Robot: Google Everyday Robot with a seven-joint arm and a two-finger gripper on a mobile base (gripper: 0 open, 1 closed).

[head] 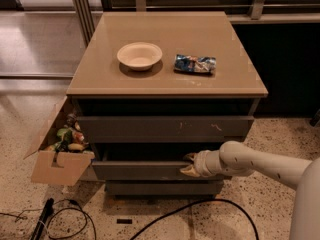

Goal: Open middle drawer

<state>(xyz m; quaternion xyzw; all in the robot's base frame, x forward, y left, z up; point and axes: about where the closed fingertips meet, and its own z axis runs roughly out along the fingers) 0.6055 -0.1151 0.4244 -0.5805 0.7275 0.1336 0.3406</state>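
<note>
The middle drawer [140, 170] is a plain dark grey-brown front, second from the top of the cabinet. It stands slightly out, with a dark gap above it. My gripper [189, 164] is at the right part of its top edge. One finger [189, 157] sits behind the front panel and the other in front of it, so it is shut on the panel's edge. The white arm [250, 163] reaches in from the right. The top drawer front [165, 128] has pale and reddish scratches. The bottom front [162, 187] is narrow and plain. The drawer's inside is hidden.
A pale bowl [139, 55] and a blue can lie on the tan cabinet top [220, 84]. An open cardboard box [60, 156] of items leans against the cabinet's left side. Black cables [200, 208] run across the speckled floor in front.
</note>
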